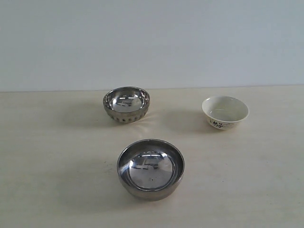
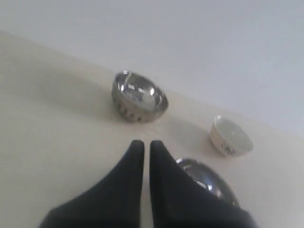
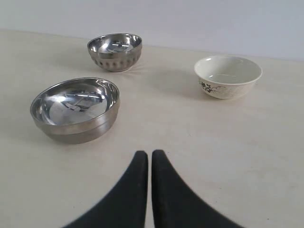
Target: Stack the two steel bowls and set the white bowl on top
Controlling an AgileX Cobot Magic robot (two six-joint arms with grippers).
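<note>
Pale beige worktop. Carries three upright bowls, all set apart. Close to the far edge, about midway across: dimpled steel bowl. Also back there, toward the right edge: white bowl with dark floral print. Nearer the front edge, midway across: plain steel bowl.

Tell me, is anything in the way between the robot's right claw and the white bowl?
No, nothing visible. Only bare table lies between the shut right gripper and the white bowl. The plain steel bowl and the dimpled steel bowl stand apart, off that path.
</note>
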